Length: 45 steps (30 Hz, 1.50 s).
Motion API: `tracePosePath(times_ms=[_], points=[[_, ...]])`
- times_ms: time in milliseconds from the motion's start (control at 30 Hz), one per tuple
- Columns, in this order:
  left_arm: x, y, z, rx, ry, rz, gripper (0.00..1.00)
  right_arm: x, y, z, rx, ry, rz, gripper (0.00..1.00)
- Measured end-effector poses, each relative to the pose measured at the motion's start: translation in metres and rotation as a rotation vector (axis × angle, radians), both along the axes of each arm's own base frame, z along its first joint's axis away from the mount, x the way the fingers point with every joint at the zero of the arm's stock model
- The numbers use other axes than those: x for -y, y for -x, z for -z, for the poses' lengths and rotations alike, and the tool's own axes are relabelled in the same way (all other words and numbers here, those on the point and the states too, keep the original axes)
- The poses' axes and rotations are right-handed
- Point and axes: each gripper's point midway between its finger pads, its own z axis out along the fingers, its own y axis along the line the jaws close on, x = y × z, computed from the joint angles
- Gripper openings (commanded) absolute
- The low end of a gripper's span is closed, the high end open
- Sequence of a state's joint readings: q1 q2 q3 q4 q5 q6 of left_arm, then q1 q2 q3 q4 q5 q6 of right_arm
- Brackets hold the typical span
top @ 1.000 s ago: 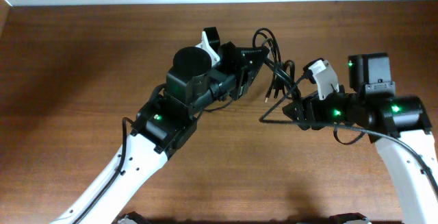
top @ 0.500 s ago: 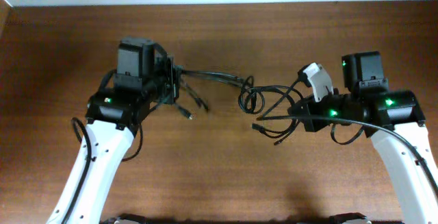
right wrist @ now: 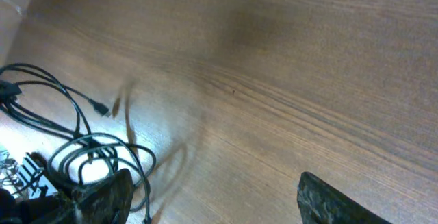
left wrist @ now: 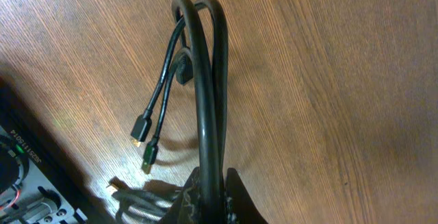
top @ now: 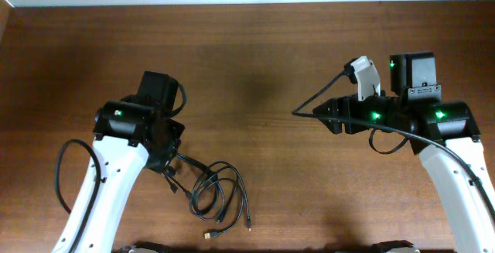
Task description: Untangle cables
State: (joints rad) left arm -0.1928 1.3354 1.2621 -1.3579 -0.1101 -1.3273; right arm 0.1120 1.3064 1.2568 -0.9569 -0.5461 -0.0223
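Overhead: locate the left end effector (top: pixel 168 164) at the lower left of the bench (top: pixel 263 52), clamped shut on the cables (top: pixel 213 195). Trace the cables from that grip into loose overlapping loops hanging above the bench just to its right, plug ends (top: pixel 210 235) lowest. Find the right end effector (top: pixel 329 118) well apart at the right, pointing left.

Left wrist: see cable strands pinched between the closed fingers (left wrist: pixel 236 198), arching over the wood, two plug ends beside the arch.

Right wrist: confirm open jaws, fingers spread wide over bare bench. Spot the looped cables at far left, partly blurred.
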Motion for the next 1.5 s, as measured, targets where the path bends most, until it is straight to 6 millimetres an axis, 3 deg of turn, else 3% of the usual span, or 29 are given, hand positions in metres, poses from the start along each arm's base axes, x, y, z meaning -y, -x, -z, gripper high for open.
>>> tracePosePath(times_ms=[100, 167, 233, 300, 333, 433, 533, 633, 733, 800, 833, 867, 900, 933, 967, 1067, 1100, 1133, 1167, 1267, 1333, 1400, 1500], points=[[-0.004, -0.002, -0.001, 0.008, -0.023, -0.003, 0.00, 0.001, 0.006, 0.004, -0.032, 0.004, 0.000, 0.80], [0.002, -0.013, -0.002, 0.052, -0.001, 0.037, 0.00, -0.003, 0.008, 0.002, -0.032, -0.013, -0.017, 0.82], [0.036, -0.057, -0.014, 0.236, 0.115, 0.298, 0.00, -0.018, 0.015, -0.008, -0.013, -0.096, -0.110, 0.82], [0.070, -0.084, -0.034, 0.403, 0.209, 0.533, 0.00, -0.027, 0.021, -0.015, -0.007, -0.151, -0.159, 0.82], [0.094, -0.103, -0.058, 0.553, 0.271, 0.680, 0.00, -0.030, 0.023, -0.018, -0.003, -0.173, -0.181, 0.82], [0.128, -0.127, -0.104, 0.815, 0.346, 0.849, 0.00, -0.035, 0.026, -0.023, 0.001, -0.212, -0.208, 0.82], [0.183, -0.111, -0.137, 0.966, 0.444, 1.082, 0.00, -0.037, 0.020, -0.028, 0.073, -0.200, -0.249, 0.83], [0.210, -0.094, -0.143, 0.987, 0.493, 1.176, 0.00, -0.039, 0.019, -0.032, 0.113, -0.207, -0.282, 0.86], [0.231, -0.089, -0.162, 1.083, 0.503, 1.236, 0.01, -0.056, 0.030, -0.044, 0.200, -0.250, -0.423, 0.88], [0.249, -0.079, -0.175, 1.135, 0.535, 1.274, 0.01, -0.082, 0.039, -0.052, 0.284, -0.263, -0.543, 0.89], [0.255, -0.076, -0.178, 1.141, 0.557, 1.272, 0.01, -0.086, 0.040, -0.054, 0.299, -0.263, -0.561, 0.87], [0.267, -0.066, -0.182, 1.142, 0.600, 1.283, 0.01, -0.089, 0.042, -0.054, 0.305, -0.263, -0.574, 0.77], [0.272, -0.061, -0.182, 1.135, 0.616, 1.290, 0.02, -0.089, 0.042, -0.054, 0.306, -0.263, -0.575, 0.49], [0.278, -0.055, -0.183, 1.125, 0.641, 1.296, 0.05, -0.089, 0.042, -0.054, 0.304, -0.263, -0.576, 0.13], [0.281, -0.052, -0.183, 1.119, 0.655, 1.298, 0.04, -0.089, 0.043, -0.053, 0.296, -0.265, -0.577, 0.04], [0.281, -0.054, -0.181, 1.111, 0.642, 1.272, 0.11, -0.089, 0.052, -0.051, 0.251, -0.280, -0.585, 0.04], [0.282, -0.055, -0.180, 1.105, 0.634, 1.261, 0.26, -0.088, 0.054, -0.049, 0.233, -0.280, -0.581, 0.04], [0.281, -0.057, -0.178, 1.105, 0.616, 1.246, 0.77, -0.088, 0.055, -0.049, 0.222, -0.283, -0.574, 0.04], [0.277, -0.065, -0.174, 1.096, 0.571, 1.208, 0.99, -0.088, 0.054, -0.049, 0.200, -0.290, -0.557, 0.04], [0.255, -0.079, -0.145, 0.979, 0.444, 1.102, 0.99, -0.080, 0.033, -0.057, 0.136, -0.350, -0.401, 0.04], [0.244, -0.073, -0.122, 0.863, 0.415, 1.082, 0.99, -0.066, 0.017, -0.067, 0.135, -0.404, -0.322, 0.04], [0.231, -0.061, -0.095, 0.721, 0.398, 1.061, 0.99, -0.031, -0.003, -0.091, 0.194, -0.510, -0.250, 0.04], [0.236, -0.041, -0.088, 0.644, 0.483, 1.100, 0.99, -0.012, -0.013, -0.114, 0.248, -0.588, -0.227, 0.04]])
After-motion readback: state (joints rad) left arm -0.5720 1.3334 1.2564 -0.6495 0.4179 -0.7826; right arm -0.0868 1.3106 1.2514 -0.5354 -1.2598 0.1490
